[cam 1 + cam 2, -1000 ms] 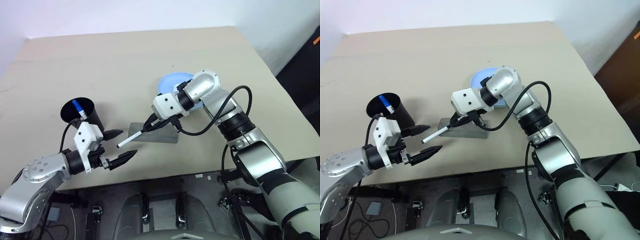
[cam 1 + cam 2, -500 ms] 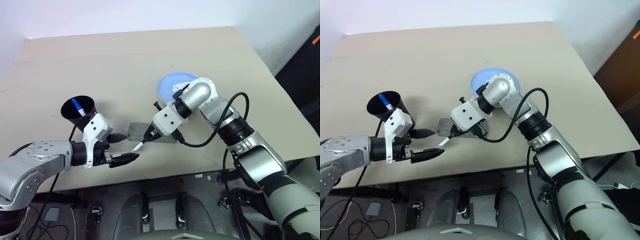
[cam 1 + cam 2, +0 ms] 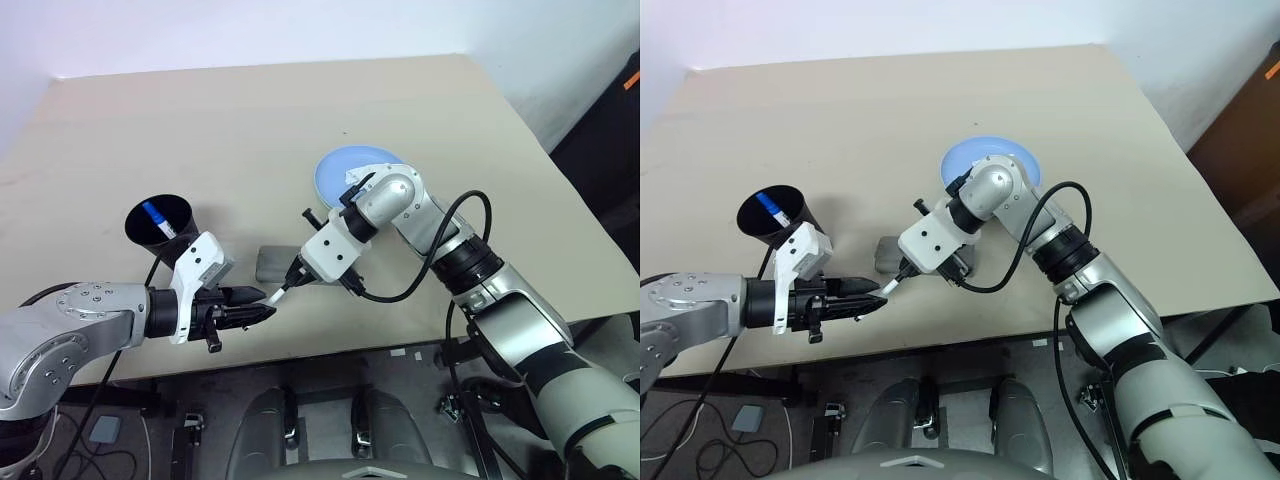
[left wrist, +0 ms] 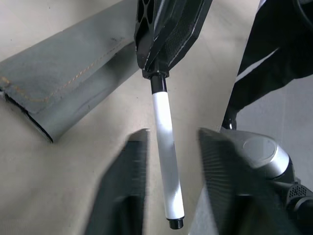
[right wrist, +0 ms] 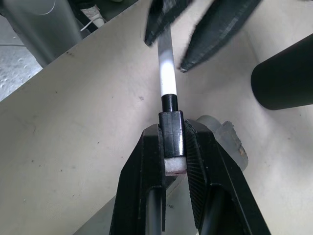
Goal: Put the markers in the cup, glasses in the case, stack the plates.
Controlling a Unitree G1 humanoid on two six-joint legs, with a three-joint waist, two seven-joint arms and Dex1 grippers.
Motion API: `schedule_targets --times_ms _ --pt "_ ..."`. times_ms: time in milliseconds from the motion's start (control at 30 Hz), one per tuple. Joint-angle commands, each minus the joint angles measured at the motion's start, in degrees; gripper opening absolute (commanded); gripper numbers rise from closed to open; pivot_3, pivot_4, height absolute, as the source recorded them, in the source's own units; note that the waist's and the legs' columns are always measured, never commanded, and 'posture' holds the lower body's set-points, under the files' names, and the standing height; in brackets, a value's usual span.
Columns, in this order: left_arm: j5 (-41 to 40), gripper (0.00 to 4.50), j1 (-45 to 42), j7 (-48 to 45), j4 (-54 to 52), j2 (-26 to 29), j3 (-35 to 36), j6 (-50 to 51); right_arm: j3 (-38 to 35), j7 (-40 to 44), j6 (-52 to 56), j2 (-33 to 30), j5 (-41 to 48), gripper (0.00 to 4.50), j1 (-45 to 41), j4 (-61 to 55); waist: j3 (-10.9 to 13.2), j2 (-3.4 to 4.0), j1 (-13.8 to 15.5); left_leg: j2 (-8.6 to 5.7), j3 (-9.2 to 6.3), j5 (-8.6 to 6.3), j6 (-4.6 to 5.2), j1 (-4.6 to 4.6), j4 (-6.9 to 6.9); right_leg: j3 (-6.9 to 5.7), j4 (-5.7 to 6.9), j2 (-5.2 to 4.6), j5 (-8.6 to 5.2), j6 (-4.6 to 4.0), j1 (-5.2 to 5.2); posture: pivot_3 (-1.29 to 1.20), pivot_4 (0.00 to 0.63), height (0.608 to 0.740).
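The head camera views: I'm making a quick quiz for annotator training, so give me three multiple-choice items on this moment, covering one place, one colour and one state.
1. Where is the blue-capped marker?
A. Standing in the cup
B. On the floor
C. On a shelf

2. What colour is the plate behind the right arm?
A. Red
B. Yellow
C. Light blue

3. What is the right gripper doing?
A. Open and empty
B. Shut on the black-capped marker
C. Shut on a tissue

Answers:
1 A: the blue cap pokes up inside the black cup's rim.
2 C: the round plate is pale blue.
3 B: the right wrist view shows both fingers clamped on the marker's black cap end.
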Motion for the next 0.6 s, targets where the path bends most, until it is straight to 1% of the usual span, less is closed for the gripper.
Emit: schedule_targets --times_ms 33,67,300,433,600 --pt "-0.31 0.16 0.63 0.08 -2.28 0.85 -0.23 0.14 -0.51 -0.49 -1.05 0.56 0.65 0.26 -1.29 -0.7 0.0 0.0 -0.01 0.0 0.0 0.0 0.0 0.0 0.0 0.0 0.0 0.0 0.0 0.0 0.0 0.0 0.15 0.719" --pt "-0.66 0.01 0.69 0.3 -2.4 0.74 -0.13 0.29 -0.52 -0.55 -1.04 0.66 0.8 0.26 -1.29 -0.8 0.0 0.0 -0.02 0.0 0.0 0.0 0.0 0.0 0.0 0.0 0.0 -0.01 0.0 0.0 0.0 0.0 0.15 0.719" --pt "-3.57 0.01 0.08 1.32 -2.37 0.36 0.29 1.94 -1.07 -1.51 -0.32 1.41 1.48 0.26 -1.36 -1.6 0.0 0.0 -0.02 0.0 -0.01 -0.01 -0.01 0.0 0.0 0.0 0.0 -0.01 0.0 0.0 0.0 0.0 0.15 0.719" --pt "-5.68 0.01 -1.18 0.02 -1.39 0.96 0.51 3.32 -1.46 -3.18 -0.38 2.17 1.1 0.26 -1.53 -1.24 0.0 0.0 -0.01 0.0 -0.02 0.0 -0.01 0.0 0.0 0.0 0.0 -0.01 0.0 0.0 0.0 0.0 0.15 0.719" --pt "-5.03 0.01 -1.88 -1.11 -0.59 1.46 0.53 2.83 -1.26 -3.01 0.13 1.93 1.21 0.26 -1.19 -1.78 0.0 0.0 -0.01 0.0 -0.01 0.0 -0.02 0.01 0.0 0.0 0.0 0.0 0.0 0.0 0.01 0.0 0.15 0.719"
